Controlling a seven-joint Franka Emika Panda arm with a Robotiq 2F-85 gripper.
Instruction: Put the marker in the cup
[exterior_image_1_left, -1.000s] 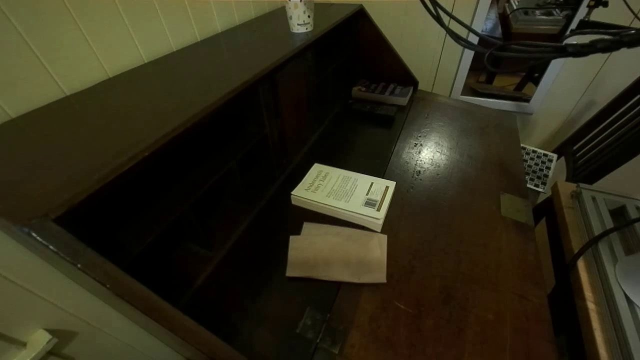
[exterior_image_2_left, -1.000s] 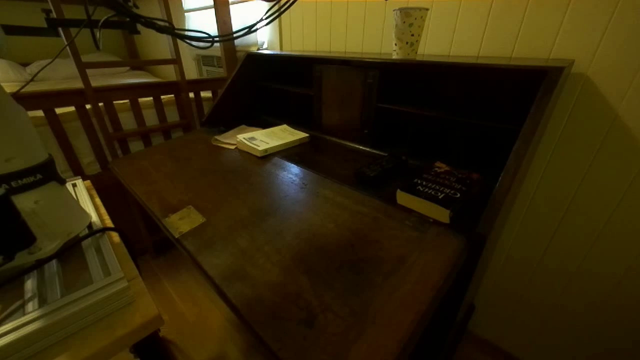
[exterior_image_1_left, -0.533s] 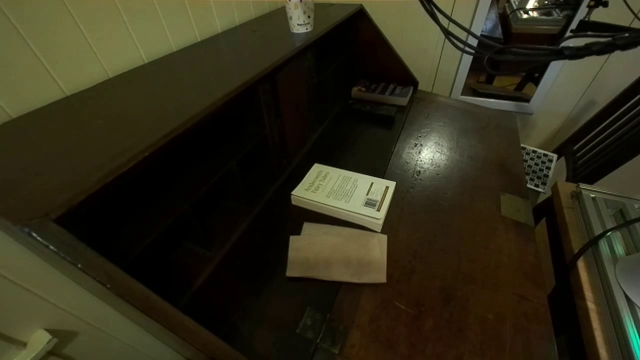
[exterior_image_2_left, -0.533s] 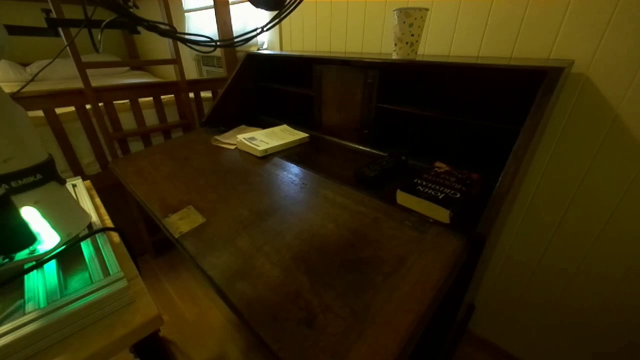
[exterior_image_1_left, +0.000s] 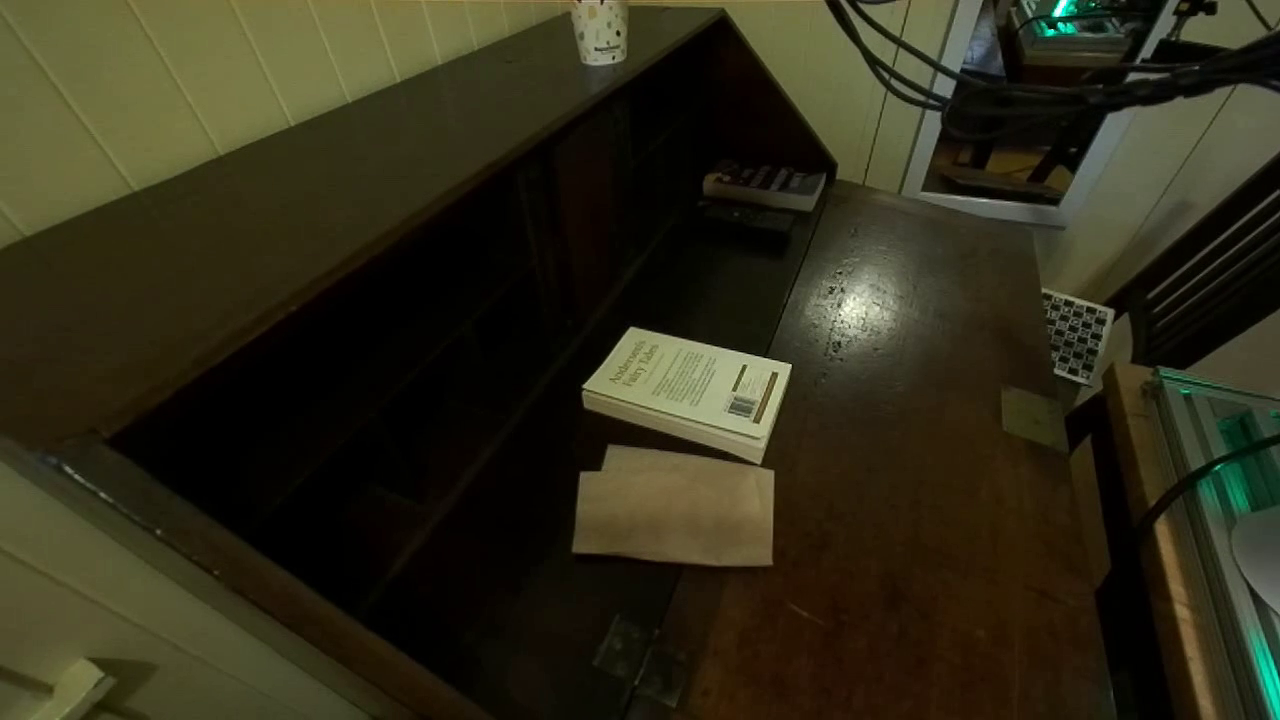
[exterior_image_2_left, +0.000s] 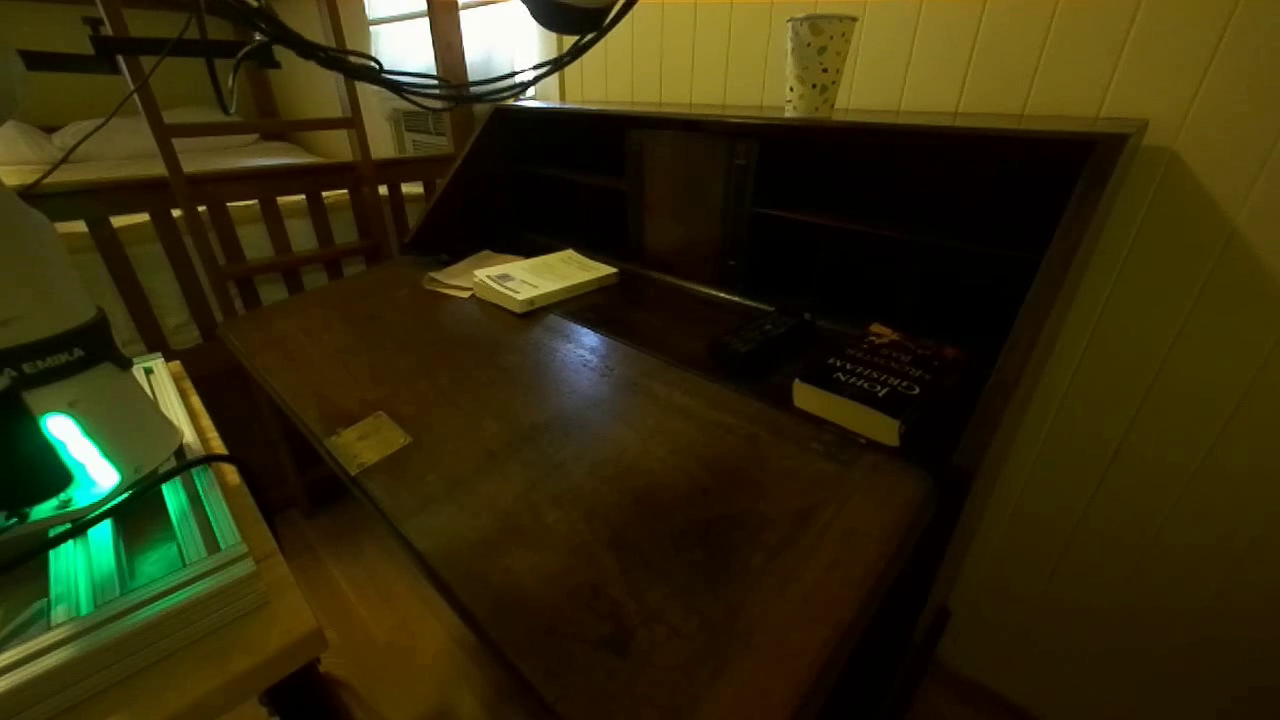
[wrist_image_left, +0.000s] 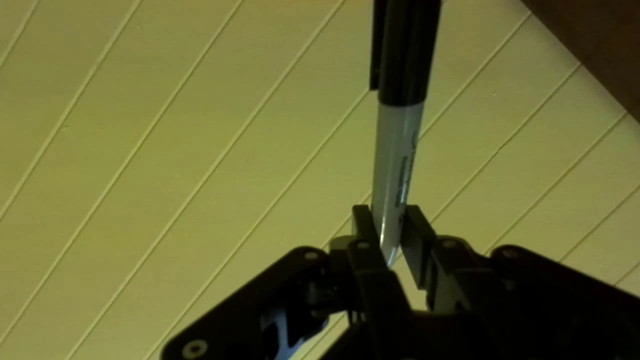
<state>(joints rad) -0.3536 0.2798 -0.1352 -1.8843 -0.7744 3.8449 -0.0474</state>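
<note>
Here, the marker (wrist_image_left: 396, 155) juts past the gripper (wrist_image_left: 391, 225), whose fingers (wrist_image_left: 363, 225) clamp its pale end between them.

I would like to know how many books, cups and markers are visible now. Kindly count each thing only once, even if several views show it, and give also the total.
Books: 2 (white book, dark book)
Cups: 1 (speckled cup, on top of the desk)
Markers: 1 (black-capped marker, held in the gripper)
Total: 4
</note>
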